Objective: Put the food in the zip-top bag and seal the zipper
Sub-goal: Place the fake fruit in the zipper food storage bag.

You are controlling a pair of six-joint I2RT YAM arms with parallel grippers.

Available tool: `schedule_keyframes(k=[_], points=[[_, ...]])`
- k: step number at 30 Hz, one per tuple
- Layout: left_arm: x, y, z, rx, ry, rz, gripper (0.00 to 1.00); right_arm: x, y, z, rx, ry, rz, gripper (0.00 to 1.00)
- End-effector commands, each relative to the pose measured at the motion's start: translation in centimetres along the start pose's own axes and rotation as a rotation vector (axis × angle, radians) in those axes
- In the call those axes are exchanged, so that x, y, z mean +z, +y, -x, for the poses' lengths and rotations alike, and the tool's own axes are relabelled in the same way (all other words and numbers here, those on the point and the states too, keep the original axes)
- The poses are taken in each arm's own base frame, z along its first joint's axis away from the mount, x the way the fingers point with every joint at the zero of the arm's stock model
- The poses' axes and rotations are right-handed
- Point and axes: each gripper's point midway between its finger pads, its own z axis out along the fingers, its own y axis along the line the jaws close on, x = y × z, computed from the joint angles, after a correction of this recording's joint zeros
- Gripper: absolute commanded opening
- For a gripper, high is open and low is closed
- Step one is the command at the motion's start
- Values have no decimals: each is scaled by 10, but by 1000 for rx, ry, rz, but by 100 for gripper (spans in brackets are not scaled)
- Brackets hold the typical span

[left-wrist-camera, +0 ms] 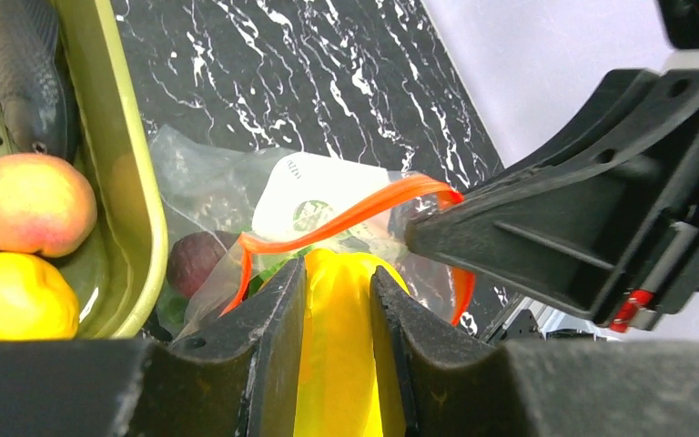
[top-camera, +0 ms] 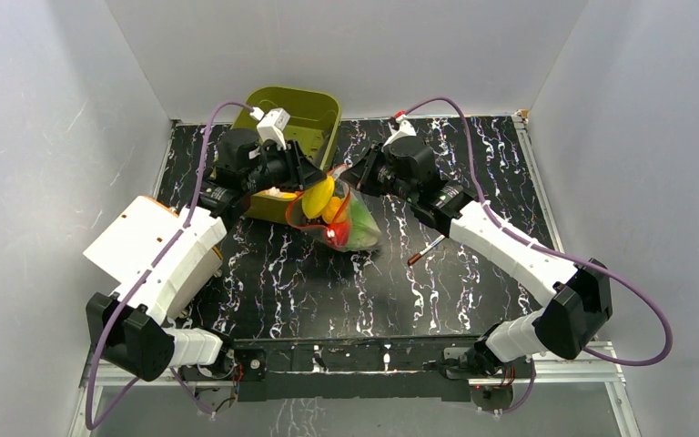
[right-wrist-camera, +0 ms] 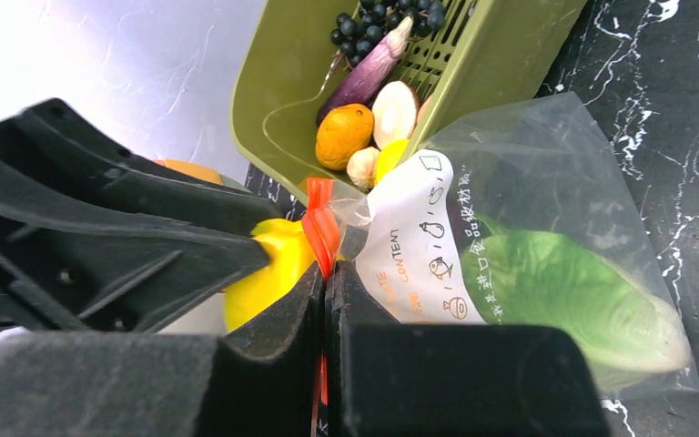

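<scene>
By the olive bin (top-camera: pixel 302 111) near the table's (top-camera: pixel 328 291) far edge, the right end effector (right-wrist-camera: pixel 325 275) pinches the zip-top bag's (right-wrist-camera: pixel 546 209) zipper (right-wrist-camera: pixel 320 226) to hold its mouth open for the yellow toy fruit (left-wrist-camera: pixel 337 364) clamped in the left end effector (left-wrist-camera: pixel 338 273).

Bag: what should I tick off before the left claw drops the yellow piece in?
1. Grip of left claw on yellow piece: ok, shut on it.
2. Pinch of right claw on zipper: ok.
3. Mouth of bag held open: ok, the zipper loops wide in the left wrist view.
4. Tip of yellow piece past the zipper: cannot tell.
5. Earlier load, cabbage and purple ball, inside the bag: ok.
6. Ready to seal: not ok, mouth open and food lies in the bin.
</scene>
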Motion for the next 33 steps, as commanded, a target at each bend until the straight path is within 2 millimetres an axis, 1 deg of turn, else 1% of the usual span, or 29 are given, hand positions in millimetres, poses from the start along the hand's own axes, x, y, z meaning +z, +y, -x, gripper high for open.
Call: schedule_keyframes(k=[1,4,8,10,12,13,15,16,17,19,21,24,25,27,28,30,31,33], points=[[-1,-11,2,-6,-37,-67,14,-23,58,44,20,-121,187,0],[3,-8,-6,-28,-35,-77,14,-24,61,42,25,-117,205,0],[8,3,-11,-15,-50,-46,14,-22,64,39,15,-98,221,0],[9,6,-8,-3,-67,-33,21,-21,64,37,5,-87,219,0],[8,9,-4,6,-75,-10,32,-21,61,34,-1,-77,217,0],[7,9,-1,14,-77,-2,41,-21,60,31,-2,-70,216,0],[3,9,1,28,-67,21,63,-21,59,29,-3,-65,217,0],[1,8,4,35,-65,26,71,-22,58,28,-4,-64,217,0],[-3,7,7,49,-66,37,83,-22,58,28,-6,-63,217,0],[-11,8,10,95,-54,63,88,-23,59,29,-10,-65,219,0],[-21,11,11,135,-39,102,89,-23,58,30,-21,-69,213,0],[-40,25,11,172,-6,225,88,-22,60,32,-38,-67,210,0],[-46,31,8,186,17,263,86,-23,61,34,-43,-69,212,0],[-57,39,5,201,59,331,77,-24,64,35,-51,-70,225,0],[-62,41,5,210,75,350,71,-25,66,35,-57,-68,235,0],[-66,40,1,231,101,344,57,-27,70,35,-66,-62,255,0],[-66,38,-1,236,108,329,52,-29,72,35,-69,-60,265,0],[-65,31,-8,240,122,277,50,-33,76,34,-76,-54,285,0]])
